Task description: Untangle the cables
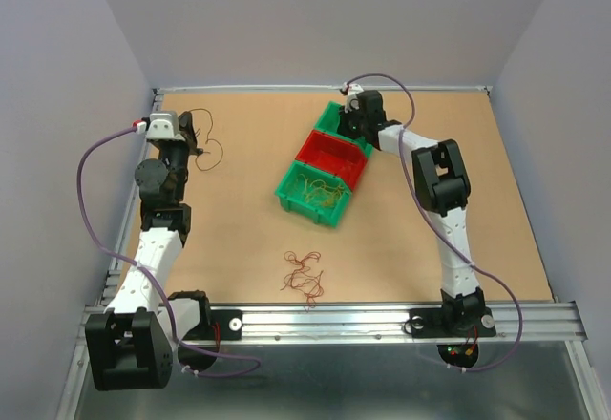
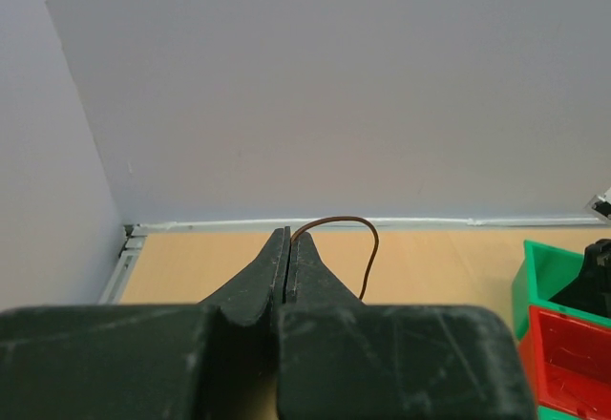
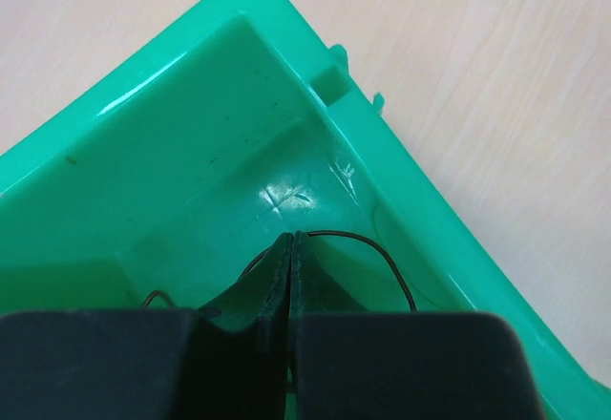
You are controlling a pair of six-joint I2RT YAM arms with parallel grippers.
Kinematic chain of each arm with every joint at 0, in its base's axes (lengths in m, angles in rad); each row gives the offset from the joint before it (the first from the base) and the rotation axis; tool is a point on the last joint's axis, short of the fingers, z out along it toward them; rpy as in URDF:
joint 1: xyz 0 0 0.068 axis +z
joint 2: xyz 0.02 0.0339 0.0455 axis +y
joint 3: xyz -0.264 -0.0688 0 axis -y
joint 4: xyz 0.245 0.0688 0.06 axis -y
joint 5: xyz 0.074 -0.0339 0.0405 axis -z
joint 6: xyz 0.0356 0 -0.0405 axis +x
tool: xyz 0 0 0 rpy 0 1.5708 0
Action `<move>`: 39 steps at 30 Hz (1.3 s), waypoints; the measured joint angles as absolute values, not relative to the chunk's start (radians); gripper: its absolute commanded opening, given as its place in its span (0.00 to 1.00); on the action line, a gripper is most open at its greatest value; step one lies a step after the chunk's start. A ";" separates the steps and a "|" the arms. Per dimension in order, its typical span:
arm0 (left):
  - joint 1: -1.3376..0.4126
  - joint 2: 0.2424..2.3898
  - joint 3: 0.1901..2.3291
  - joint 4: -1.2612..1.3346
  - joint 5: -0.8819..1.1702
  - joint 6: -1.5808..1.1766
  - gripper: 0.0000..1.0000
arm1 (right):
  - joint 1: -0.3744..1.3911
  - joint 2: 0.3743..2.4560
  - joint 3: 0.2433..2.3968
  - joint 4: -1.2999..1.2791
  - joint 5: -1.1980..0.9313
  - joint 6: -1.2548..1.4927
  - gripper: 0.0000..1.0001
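Cables [image 1: 304, 275]: left end effector [image 2: 289, 244] clamps brown cable [image 2: 355, 220]; right end effector [image 3: 292, 244] clamps dark cable [image 3: 382, 251] in green bin [image 3: 191, 115]

No text, label, brand, number or sign can be read anywhere in view.

Top view: high behind the arm bases [image 1: 129, 344], looking down on the whole worktop [image 1: 248, 229]. Left wrist: low behind the left gripper [image 2: 289, 237], facing level toward the back wall [image 2: 334, 86]. Right wrist: close behind the right gripper [image 3: 292, 239], looking down into a green bin [image 3: 191, 143]. Shared by all 3: worktop and bin.
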State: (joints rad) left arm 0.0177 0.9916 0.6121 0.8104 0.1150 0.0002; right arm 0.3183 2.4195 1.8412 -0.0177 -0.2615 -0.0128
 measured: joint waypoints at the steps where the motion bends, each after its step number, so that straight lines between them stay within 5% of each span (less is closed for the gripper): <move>1: 0.014 0.992 0.612 0.810 0.113 0.002 0.00 | 0.332 2.412 1.829 -0.015 -0.231 -0.016 0.00; 8: 0.008 0.992 0.609 0.810 0.102 0.011 0.00 | 0.435 2.276 1.588 0.104 -0.022 -0.027 0.01; 17: 0.007 0.991 0.602 0.810 0.101 0.013 0.00 | 0.458 2.200 1.430 0.218 -0.026 0.002 0.09; 39: -0.005 0.967 0.596 0.810 0.128 0.015 0.00 | 0.458 2.186 1.478 0.177 -0.009 0.056 0.38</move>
